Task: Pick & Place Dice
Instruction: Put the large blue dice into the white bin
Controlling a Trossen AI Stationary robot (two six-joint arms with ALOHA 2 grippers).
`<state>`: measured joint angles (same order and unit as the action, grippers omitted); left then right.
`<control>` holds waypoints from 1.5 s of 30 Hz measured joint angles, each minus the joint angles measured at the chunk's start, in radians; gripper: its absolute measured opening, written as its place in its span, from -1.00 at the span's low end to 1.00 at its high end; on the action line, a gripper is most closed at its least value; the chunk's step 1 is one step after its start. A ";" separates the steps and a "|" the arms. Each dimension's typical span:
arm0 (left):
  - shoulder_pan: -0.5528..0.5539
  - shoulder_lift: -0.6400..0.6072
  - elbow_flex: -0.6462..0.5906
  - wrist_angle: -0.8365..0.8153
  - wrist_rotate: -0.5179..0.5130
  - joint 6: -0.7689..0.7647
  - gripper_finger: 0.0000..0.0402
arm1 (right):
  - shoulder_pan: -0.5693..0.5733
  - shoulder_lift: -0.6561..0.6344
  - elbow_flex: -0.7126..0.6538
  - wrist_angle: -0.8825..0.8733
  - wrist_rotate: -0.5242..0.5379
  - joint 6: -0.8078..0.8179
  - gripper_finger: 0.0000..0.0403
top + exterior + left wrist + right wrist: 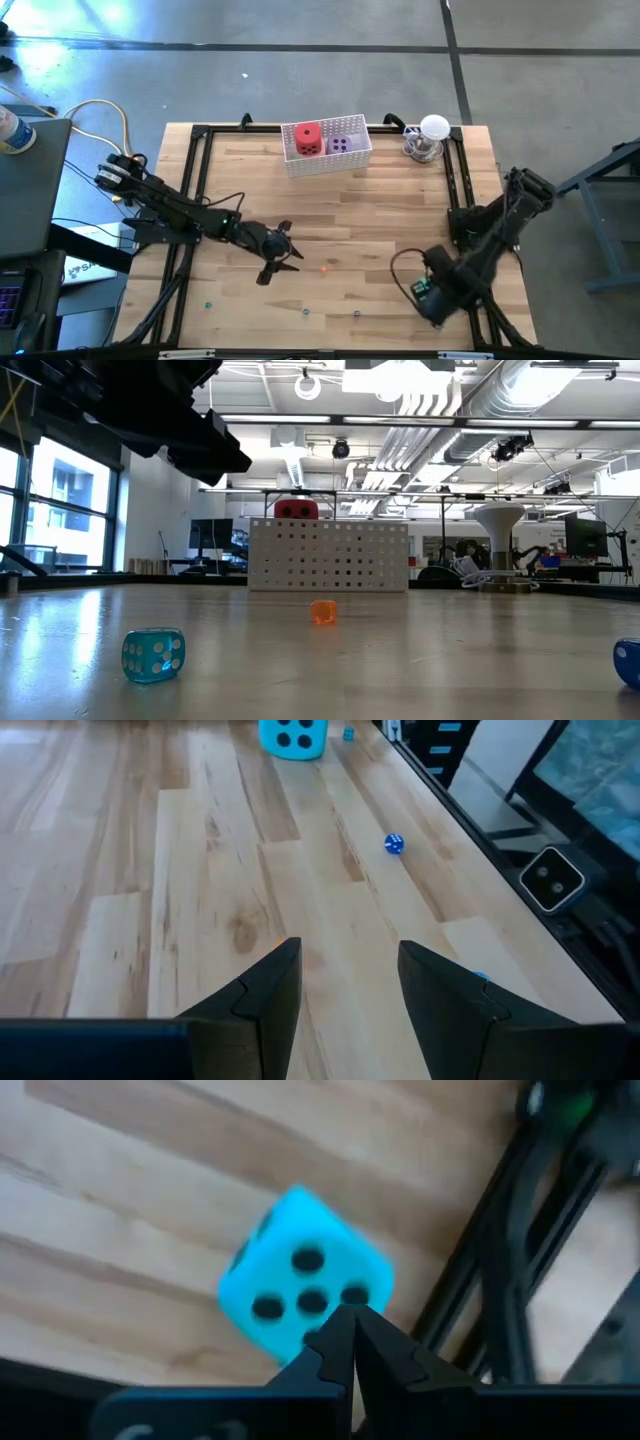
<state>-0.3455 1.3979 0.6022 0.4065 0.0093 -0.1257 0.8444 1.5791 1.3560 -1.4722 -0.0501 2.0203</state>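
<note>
Two dice—red die [307, 138], purple die [343, 143]—fill the white basket [327, 162]; left gripper [285, 252] parted, right gripper [343, 1342] closed, empty.

Colours as I see them: surface [340, 215] is pale wood planks with a black frame round the edge. White perforated basket [327, 160] holds a red die [308, 139] with dark pips and a purple die [342, 143], also dark pips. Teal-green die [300, 1275], black pips. Small dice: translucent blue with white pips [153, 655], orange [323, 611], deep blue [394, 843]. Both arms dark, right gripper [350, 1335] black.
</note>
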 joint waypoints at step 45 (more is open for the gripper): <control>0.016 0.001 0.000 0.025 -0.003 0.027 -0.18 | 0.118 0.152 -0.290 0.449 -0.019 0.308 -0.99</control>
<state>-0.3290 1.3987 0.6025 0.4318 0.0060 -0.0984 0.9624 1.7309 1.0664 -1.0237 -0.0691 2.3278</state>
